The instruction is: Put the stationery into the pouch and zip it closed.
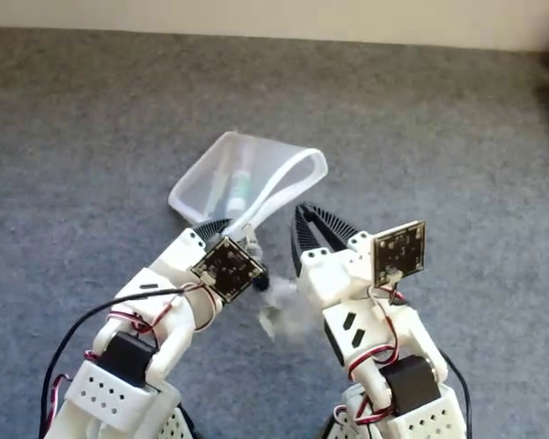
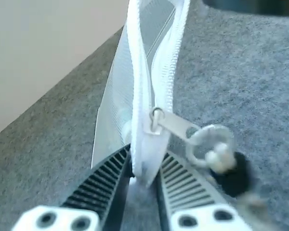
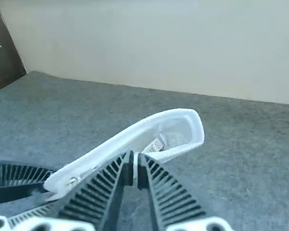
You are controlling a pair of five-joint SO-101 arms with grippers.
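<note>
From above: notes the pouch (image 1: 221, 165) lying on the worktop (image 1: 91, 137), mouth gaping, stationery (image 1: 241, 189) inside. At left wrist: finds left tool (image 2: 143, 175) pinching the zip end (image 2: 144, 156) beside the pull (image 2: 176, 126); may slip under zipping tension. At right wrist: finds right tool (image 3: 133, 161) pressed together, apparently empty, liable to miss that small pull.

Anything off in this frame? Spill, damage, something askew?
Nothing spilled or damaged. One thing stands out: the pouch lies with its mouth gaping and its zipper undone, the stationery inside. The left end effector is clamped on the zipper's end, right by the slider.
</note>
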